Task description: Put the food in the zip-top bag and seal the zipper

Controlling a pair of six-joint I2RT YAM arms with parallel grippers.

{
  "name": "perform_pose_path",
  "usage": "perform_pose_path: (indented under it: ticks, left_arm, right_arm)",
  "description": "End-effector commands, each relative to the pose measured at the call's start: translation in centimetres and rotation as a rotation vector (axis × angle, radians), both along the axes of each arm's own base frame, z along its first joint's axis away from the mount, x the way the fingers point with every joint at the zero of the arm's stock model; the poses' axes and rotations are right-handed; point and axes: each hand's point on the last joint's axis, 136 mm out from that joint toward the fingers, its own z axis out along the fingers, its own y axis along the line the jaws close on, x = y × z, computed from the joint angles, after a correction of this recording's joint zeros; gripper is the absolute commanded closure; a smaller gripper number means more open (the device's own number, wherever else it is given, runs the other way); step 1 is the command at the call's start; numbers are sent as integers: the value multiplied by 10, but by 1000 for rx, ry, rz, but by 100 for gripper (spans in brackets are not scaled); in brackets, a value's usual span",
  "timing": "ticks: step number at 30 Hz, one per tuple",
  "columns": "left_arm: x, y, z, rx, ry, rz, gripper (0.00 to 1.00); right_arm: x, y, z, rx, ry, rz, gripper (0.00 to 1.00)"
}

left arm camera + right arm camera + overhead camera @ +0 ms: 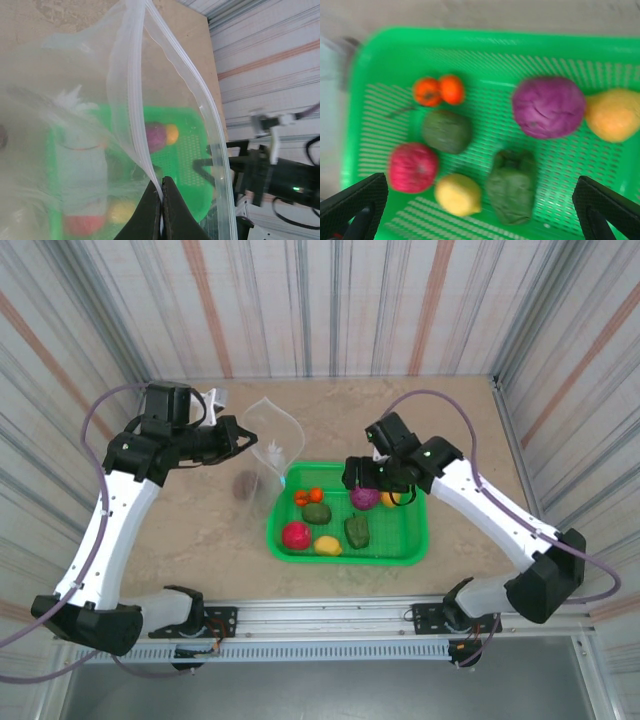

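Note:
The clear zip-top bag (272,445) stands upright left of the basket, its mouth gaping. My left gripper (243,436) (162,186) is shut on one side of the zipper (131,100), holding the rim up. Food lies in the green basket: a purple cabbage (548,106), a yellow-orange fruit (612,114), a green pepper (511,186), a lemon (457,194), a red apple (412,167), a dark green piece (447,131) and small orange fruits (439,90). My right gripper (376,480) (480,184) hovers open over the basket, holding nothing. A dark red piece (246,485) lies at the bag's base; I cannot tell whether it is inside.
The green mesh basket (405,552) (470,35) sits at the table's middle, close to the near rail. Striped walls enclose the table on three sides. Bare tabletop (450,420) extends behind the basket and to its right.

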Motion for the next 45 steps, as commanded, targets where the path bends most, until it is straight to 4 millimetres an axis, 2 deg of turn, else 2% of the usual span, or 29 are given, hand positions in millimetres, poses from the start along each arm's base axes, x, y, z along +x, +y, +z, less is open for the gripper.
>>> perform_pose_path:
  ticks: [1,8,13,19,26,28,30,36,38,41,45]
  left_arm:
    - [-7,0,16,1,-59,-15,100]
    - [-8,-1,13,0,-47,-20,100]
    - [-8,-2,14,-6,-49,-21,100]
    - [-8,-2,13,-13,-45,-22,100]
    - [-7,-4,11,-17,-41,-27,100]
    - [-7,-5,10,-20,-38,-29,100]
    - [-6,-5,10,-19,-39,-29,100]
    - [-6,-4,11,-14,-43,-28,100]
    - [-6,-4,10,-12,-39,-29,100]
    - [-5,-5,9,-14,-33,-31,100]
    - [-5,-6,10,-17,-34,-35,100]
  right_arm:
    - [9,-15,-19,-106,-12,-24,1]
    - [28,-11,-66,-227,55,-12,1]
    - [43,-6,-87,-252,75,1,0]
    - [51,-1,-116,-306,107,32,0]
    - [60,-4,-137,-350,125,39,0]
    - [61,-3,-142,-351,130,42,4]
    - [62,-2,-144,-352,133,43,12]
    - [62,-4,-134,-339,110,29,43]
    - [60,-5,-125,-327,102,23,49]
    - [54,-4,-101,-280,77,17,52]
    - [44,-1,-51,-177,10,17,52]
